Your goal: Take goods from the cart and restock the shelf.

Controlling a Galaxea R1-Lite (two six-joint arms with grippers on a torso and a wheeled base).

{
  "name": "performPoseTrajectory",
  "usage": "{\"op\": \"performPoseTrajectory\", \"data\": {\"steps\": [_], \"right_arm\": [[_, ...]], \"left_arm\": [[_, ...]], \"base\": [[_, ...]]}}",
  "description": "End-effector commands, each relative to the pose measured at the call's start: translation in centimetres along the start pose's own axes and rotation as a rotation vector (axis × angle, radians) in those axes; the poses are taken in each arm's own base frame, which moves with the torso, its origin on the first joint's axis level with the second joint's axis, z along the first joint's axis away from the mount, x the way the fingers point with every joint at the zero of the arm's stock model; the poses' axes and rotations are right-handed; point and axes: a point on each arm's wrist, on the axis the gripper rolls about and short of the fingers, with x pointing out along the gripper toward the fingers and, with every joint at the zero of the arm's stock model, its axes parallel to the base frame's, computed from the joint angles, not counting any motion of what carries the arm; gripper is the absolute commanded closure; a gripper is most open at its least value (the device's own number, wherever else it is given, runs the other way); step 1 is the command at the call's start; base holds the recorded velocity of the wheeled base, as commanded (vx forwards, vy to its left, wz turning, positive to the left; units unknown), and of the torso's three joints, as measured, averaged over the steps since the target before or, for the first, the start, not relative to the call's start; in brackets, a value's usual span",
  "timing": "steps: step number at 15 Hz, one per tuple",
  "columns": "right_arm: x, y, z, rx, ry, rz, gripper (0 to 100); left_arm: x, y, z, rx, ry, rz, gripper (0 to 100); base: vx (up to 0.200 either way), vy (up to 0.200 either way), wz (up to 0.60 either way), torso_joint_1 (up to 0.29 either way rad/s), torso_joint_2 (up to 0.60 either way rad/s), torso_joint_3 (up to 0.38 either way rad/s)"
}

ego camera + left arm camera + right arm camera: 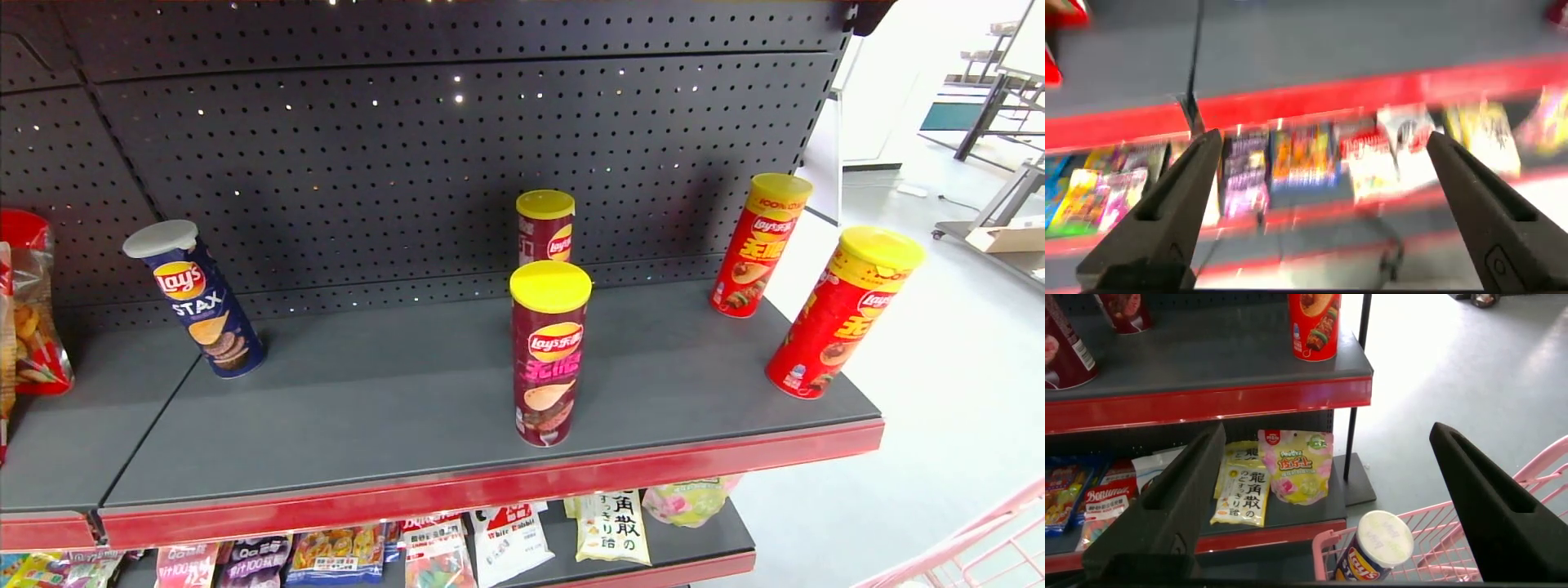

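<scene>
right tool (1327, 431) is hanging wide open, empty — the can (1376, 543) is standing lid-up in the cart (1535, 480), just ahead; right arm nearer.

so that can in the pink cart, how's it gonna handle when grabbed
The can looks like a rigid tube, so it should probably keep its shape in the right pincer. Its smooth round wall may slip, or roll if laid down. Lid-up in the pink cart, a sideways push could tip it.
</scene>
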Motion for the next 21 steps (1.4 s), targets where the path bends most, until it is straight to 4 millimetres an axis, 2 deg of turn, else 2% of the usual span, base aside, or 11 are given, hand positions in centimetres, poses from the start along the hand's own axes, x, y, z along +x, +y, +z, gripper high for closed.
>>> {"op": "performPoseTrajectory", "data": {"steps": [1,3,6,21], "right_arm": [[0.01,0.0,0.01,0.0,0.001,0.0,0],[0.01,0.0,0.01,0.0,0.001,0.0,0],[0.01,0.0,0.01,0.0,0.001,0.0,0],[0.01,0.0,0.01,0.0,0.001,0.0,0]], "left_arm": [[1.16,-0.03,-2.03,-0.057,-0.155,-0.044,0],[1.21,0.03,-2.15,-0.045,-0.151,-0.016,0],[1.21,0.52,-2.54,-0.016,-0.11,0.21,0],[1.25,0.49,-2.74,-0.017,-0.089,0.198,0]], "base": [[0.0,0.0,0.0,0.0,0.0,0.0],[0.0,0.0,0.0,0.0,0.0,0.0],[0.0,0.0,0.0,0.0,0.0,0.0],[0.0,0.0,0.0,0.0,0.0,0.0]]}}
